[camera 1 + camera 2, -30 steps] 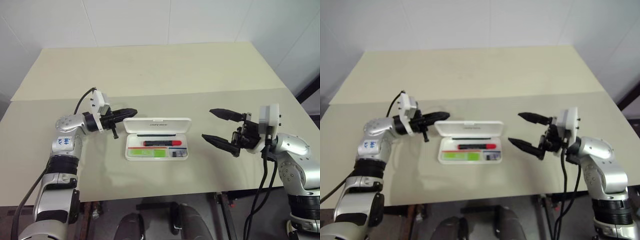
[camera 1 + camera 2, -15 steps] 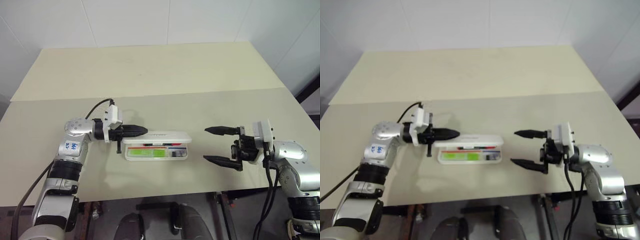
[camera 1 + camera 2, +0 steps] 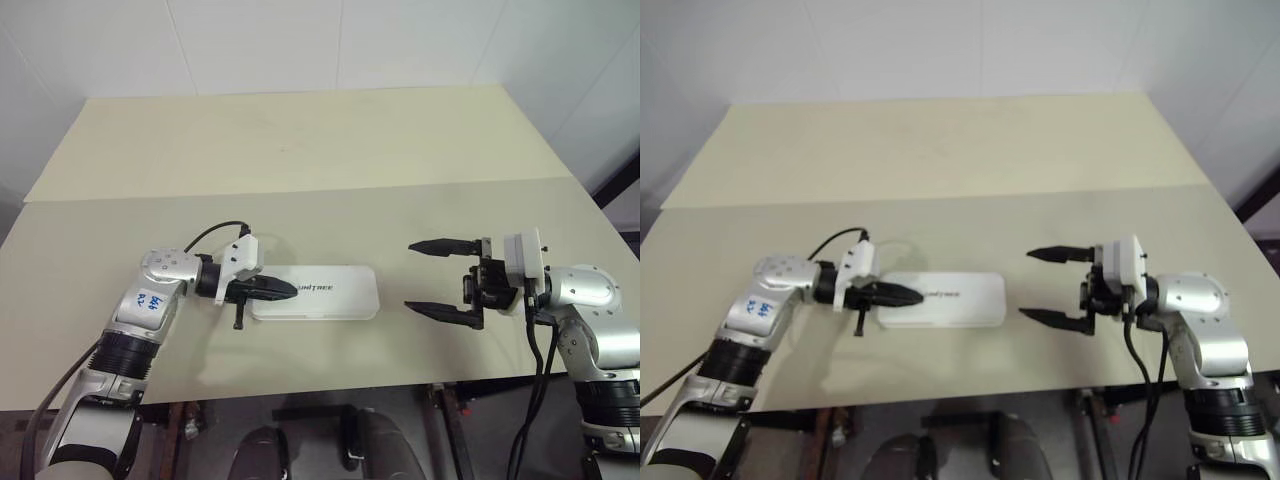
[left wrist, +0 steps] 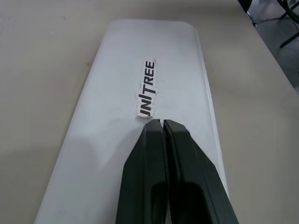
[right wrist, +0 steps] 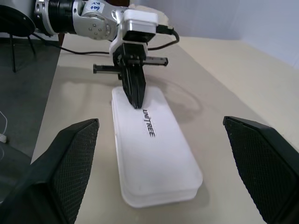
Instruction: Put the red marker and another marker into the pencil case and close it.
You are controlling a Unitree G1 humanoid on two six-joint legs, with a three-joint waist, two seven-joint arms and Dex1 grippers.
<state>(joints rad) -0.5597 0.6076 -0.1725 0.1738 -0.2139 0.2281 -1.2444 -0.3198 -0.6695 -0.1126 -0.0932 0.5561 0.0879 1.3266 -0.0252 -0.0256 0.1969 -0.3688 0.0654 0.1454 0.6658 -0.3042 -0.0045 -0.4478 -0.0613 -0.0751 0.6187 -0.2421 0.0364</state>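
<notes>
- Right gripper: jaws spread wide, empty, right of the case, apart from it.
- Pencil case: lid down flat on table; contents hidden.
- Left gripper: fingers pressed together, tips on lid's left end.

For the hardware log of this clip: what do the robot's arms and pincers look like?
Both arms are silver-grey metal with black joint rings. Each ends in a white block at the wrist and a pincer of two tapering black fingers, the left pincer and the right pincer. Black cables loop from each wrist. The left arm's silver housing bears blue handwritten marks. The right fingers' inner faces look finely textured.
</notes>
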